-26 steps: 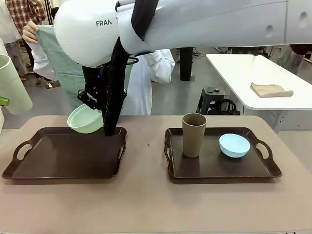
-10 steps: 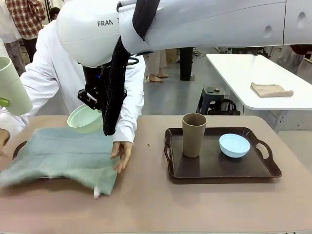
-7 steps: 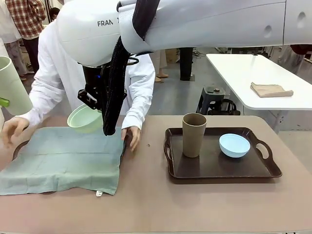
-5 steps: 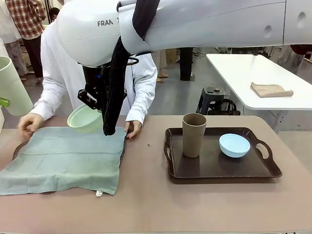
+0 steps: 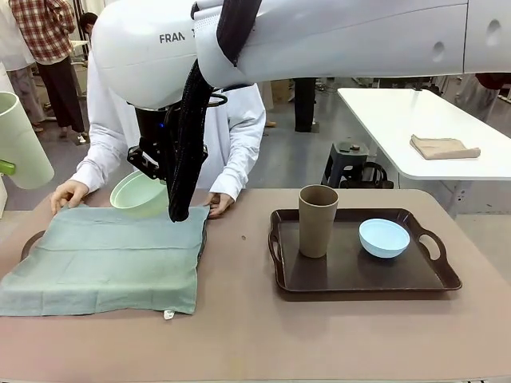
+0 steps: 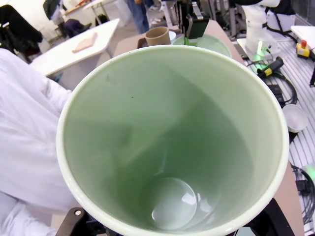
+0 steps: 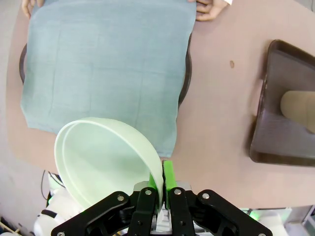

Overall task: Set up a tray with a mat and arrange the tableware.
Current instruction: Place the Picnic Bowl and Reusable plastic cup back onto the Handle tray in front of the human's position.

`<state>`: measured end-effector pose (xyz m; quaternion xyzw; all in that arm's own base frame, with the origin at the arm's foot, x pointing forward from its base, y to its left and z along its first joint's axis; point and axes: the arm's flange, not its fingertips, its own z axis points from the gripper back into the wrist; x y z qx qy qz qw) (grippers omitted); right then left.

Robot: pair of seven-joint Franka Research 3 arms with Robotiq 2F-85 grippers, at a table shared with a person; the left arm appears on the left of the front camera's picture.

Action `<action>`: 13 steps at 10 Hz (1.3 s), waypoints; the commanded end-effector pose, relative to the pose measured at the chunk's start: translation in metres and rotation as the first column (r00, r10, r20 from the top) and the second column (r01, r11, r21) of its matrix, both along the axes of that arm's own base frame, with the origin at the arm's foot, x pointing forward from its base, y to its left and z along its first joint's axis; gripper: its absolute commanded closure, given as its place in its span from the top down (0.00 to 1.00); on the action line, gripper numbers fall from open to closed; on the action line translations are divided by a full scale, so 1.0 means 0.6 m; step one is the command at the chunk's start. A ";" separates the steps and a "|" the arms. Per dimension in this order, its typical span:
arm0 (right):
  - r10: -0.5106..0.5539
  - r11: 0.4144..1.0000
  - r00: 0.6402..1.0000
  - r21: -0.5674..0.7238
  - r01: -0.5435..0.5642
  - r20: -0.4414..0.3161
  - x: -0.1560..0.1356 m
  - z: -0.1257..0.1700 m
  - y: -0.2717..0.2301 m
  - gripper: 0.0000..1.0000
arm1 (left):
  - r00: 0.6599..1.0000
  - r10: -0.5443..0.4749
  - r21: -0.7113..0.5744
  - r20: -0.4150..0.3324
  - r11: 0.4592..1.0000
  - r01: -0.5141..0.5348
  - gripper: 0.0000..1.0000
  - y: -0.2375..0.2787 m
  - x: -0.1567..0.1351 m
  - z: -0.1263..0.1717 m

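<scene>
Pinkish-brown worktop (image 5: 239, 335) carries two dark trays, one toward its left end and one toward its right. Over the left tray (image 5: 32, 242) lies the mat (image 5: 112, 259), a soft green cloth that spills past the tray's near rim onto the worktop; a person's hands (image 5: 68, 194) (image 5: 217, 203) rest on its two far corners. Limp as it is, it looks likely to wrinkle or slide under anything dragged across it. Above its near edge hangs the mint green bowl (image 7: 98, 157), tilted, with the right end effector (image 7: 162, 179) clamped tight on its thin rim. The bowl looks light and stiff, but a rim pinch may let it pivot, so it wants lowering straight down. At the worktop's left edge the pale green tumbler (image 5: 20, 144) is held up in the air, with the left end effector (image 6: 172, 223) closed around its body. Tall and light, it would probably tip easily, so a hold round the middle suits it. On the right tray (image 5: 447, 279) the brown tumbler (image 5: 317, 221) stands upright, and the light blue bowl (image 5: 384, 237) sits just beside it, apart.
</scene>
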<state>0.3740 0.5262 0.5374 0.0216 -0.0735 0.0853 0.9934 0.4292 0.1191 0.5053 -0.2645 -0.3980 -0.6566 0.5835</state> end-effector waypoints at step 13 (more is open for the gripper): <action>-0.014 0.998 0.999 0.063 0.011 0.038 0.026 -0.022 -0.003 0.04 | 1.000 0.023 -0.023 -0.014 0.999 -0.023 0.84 -0.012 0.021 -0.029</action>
